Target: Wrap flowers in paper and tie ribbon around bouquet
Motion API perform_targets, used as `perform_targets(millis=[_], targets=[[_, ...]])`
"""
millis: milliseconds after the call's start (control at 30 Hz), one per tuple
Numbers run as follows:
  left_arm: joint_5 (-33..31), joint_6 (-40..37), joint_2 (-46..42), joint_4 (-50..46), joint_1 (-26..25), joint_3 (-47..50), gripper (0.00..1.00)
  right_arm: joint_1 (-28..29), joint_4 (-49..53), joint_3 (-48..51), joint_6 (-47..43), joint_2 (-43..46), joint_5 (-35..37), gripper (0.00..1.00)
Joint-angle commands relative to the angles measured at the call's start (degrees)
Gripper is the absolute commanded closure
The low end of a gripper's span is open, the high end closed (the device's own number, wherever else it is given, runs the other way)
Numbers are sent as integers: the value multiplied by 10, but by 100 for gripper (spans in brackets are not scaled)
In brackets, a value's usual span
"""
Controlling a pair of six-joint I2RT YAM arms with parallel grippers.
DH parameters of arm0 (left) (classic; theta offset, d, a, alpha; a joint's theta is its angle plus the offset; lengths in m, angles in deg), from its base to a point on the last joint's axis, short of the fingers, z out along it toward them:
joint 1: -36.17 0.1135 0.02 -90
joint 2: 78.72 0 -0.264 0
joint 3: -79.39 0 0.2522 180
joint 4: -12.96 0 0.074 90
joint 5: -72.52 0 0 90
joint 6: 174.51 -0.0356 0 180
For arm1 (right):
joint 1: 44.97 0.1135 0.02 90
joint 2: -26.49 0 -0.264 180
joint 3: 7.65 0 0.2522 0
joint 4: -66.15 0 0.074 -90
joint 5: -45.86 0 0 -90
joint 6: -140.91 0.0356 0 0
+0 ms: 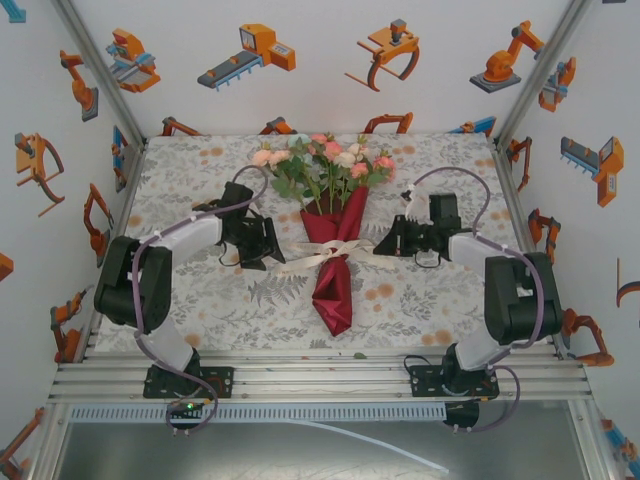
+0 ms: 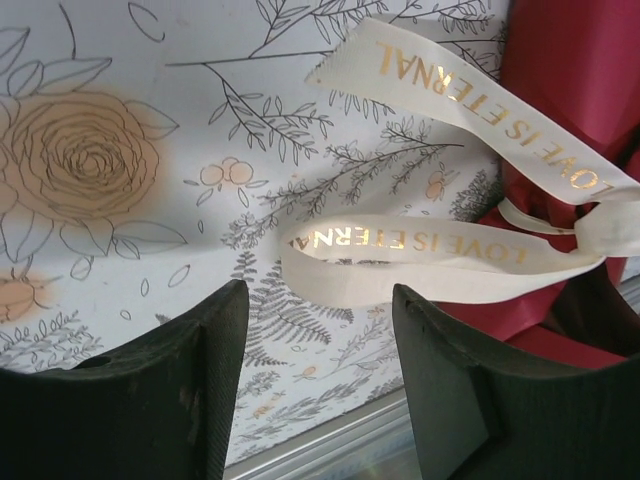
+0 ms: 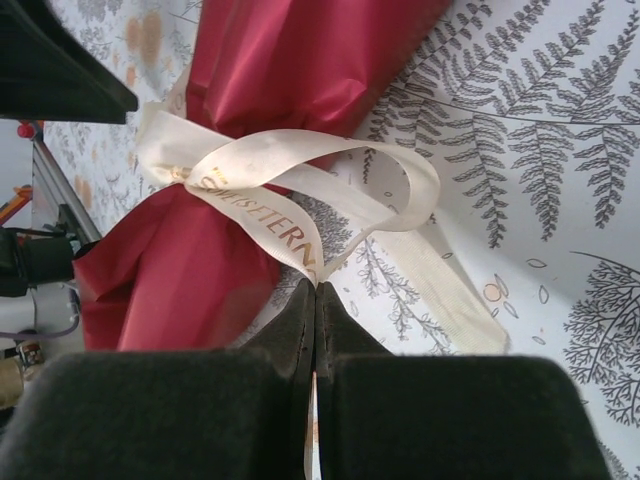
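Floppy, slick cream satin ribbon [image 3: 280,230] knotted round dark red paper cone [image 1: 338,280]. On cone's right, right gripper [image 3: 315,290] clenched on one tail; on its left, left gripper [image 2: 318,300] released, empty. Best hold, likely: tails near knot.

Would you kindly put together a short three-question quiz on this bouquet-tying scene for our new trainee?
1. True or false: the right gripper has its fingers shut on the ribbon.
2. What colour is the paper wrapped around the flowers? A blue, B dark red, C white.
3. Fill in: the left gripper has its fingers ____.
Key: 1 true; 2 B; 3 open.
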Motion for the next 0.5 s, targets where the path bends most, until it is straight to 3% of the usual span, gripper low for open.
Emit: perform_targets(millis=[0, 100, 300, 400, 467], targets=[[25, -48, 24, 10, -7, -20, 43, 3, 16, -18, -1, 28, -15, 100], [56, -71, 37, 21, -22, -21, 43, 2, 20, -21, 3, 31, -9, 100], [34, -69, 57, 20, -31, -13, 44, 3, 11, -24, 21, 34, -12, 100], [21, -62, 57, 17, -34, -16, 55, 3, 16, -27, 26, 40, -6, 100], [7, -56, 49, 11, -34, -17, 69, 3, 34, -33, 23, 46, 7, 100]])
